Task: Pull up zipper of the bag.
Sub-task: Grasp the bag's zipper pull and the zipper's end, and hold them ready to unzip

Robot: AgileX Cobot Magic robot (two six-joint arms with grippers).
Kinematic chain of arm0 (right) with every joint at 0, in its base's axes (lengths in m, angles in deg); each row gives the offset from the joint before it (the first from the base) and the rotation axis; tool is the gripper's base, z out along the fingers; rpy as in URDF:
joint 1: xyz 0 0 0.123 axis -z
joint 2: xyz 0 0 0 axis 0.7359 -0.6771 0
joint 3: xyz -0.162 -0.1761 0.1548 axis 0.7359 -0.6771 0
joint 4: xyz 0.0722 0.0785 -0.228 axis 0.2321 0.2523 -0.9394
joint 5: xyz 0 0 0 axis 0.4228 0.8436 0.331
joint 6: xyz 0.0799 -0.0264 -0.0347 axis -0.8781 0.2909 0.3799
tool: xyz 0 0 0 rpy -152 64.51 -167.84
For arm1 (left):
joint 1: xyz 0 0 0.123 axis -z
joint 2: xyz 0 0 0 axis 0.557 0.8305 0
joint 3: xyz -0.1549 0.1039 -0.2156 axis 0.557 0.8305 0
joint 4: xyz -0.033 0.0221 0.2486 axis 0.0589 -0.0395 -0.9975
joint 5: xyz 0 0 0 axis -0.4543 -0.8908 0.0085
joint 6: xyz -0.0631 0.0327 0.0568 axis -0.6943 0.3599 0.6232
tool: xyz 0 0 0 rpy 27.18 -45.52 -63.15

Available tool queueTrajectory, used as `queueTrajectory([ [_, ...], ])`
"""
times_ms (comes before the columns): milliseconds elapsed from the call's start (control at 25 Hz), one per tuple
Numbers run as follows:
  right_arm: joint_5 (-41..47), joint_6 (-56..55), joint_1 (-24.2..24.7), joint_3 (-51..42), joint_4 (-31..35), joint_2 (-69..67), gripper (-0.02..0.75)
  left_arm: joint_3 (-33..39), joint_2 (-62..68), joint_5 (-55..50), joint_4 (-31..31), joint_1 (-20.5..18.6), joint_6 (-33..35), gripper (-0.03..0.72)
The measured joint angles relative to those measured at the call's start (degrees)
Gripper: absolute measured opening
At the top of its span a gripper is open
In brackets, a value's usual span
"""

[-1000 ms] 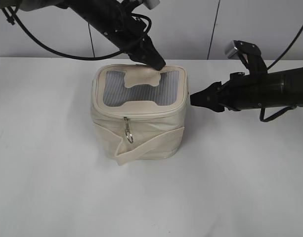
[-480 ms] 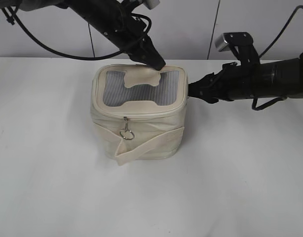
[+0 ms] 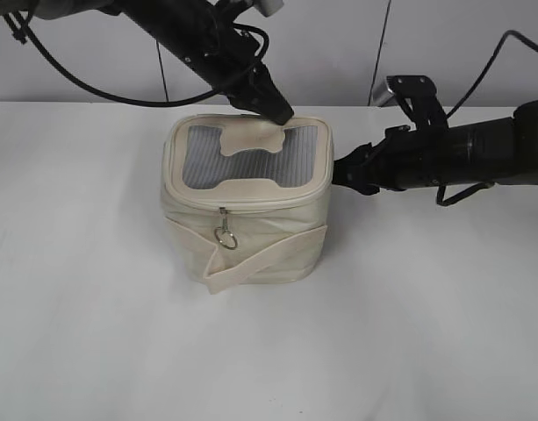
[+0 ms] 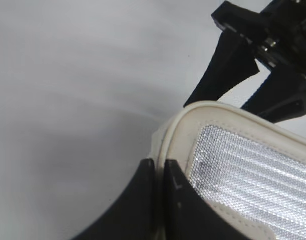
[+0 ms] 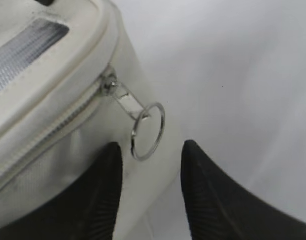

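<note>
The cream bag (image 3: 247, 203) is seen upright on the white table (image 3: 93, 333), and it serves as the landmark. At its back top edge, the left gripper (image 3: 276, 110) is pressed down, fingers drawn together with the lid's rim seemingly at their tips, though a pinch cannot be confirmed. At the bag's right side, the right gripper (image 5: 150, 200) is held with fingers parted around a ring pull (image 5: 148, 131), not yet closed. A second ring pull (image 3: 225, 237) hangs on the bag's front face.
</note>
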Motion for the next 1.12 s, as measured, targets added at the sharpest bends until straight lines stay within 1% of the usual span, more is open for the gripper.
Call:
queueTrajectory([
  [160,0.27,0.01,0.0,1.77,0.0,-0.58,0.324,0.0,0.0,0.0,-0.03,0.0,0.0,0.009],
  [240,0.39,0.01,0.0,2.85,0.0,-0.58,0.308,0.0,0.0,0.0,-0.03,0.0,0.0,0.009],
  [320,0.53,0.06,0.0,3.76,0.0,-0.58,0.241,0.0,0.0,0.0,-0.03,0.0,-0.06,0.009],
  [400,0.6,0.06,-0.13,4.14,0.0,-0.58,0.106,0.0,0.0,0.05,-0.03,0.0,-0.3,0.009],
  [440,0.6,-0.18,-0.18,4.14,-0.19,-0.65,0.06,0.0,0.0,0.18,-0.11,0.0,-0.45,0.008],
  [480,0.6,-0.8,-0.18,4.14,-0.26,-0.7,0.027,0.0,0.0,0.37,-0.18,0.0,-0.59,0.008],
  [520,0.55,-2.04,-0.33,4.22,-0.56,-0.7,0.012,0.0,0.0,0.38,-0.23,0.0,-0.86,0.007],
  [640,0.36,-9.05,-0.37,4.33,-5.29,-0.61,0.008,0.0,0.0,0.57,-0.39,0.0,-2.26,0.008],
  [680,0.31,-11.89,-0.37,4.24,-8.5,-0.35,0.008,0.0,0.0,0.61,-0.52,0.0,-2.82,0.008],
  [800,0.25,-18.02,-0.37,2.56,-14.38,2.04,0.008,0.0,0.0,0.71,-0.58,0.0,-3.97,0.006],
  [1120,0.26,-27.77,-0.37,-6.14,-21.55,10.6,0.008,0.0,0.0,0.83,-0.66,0.12,-7.03,0.006],
])
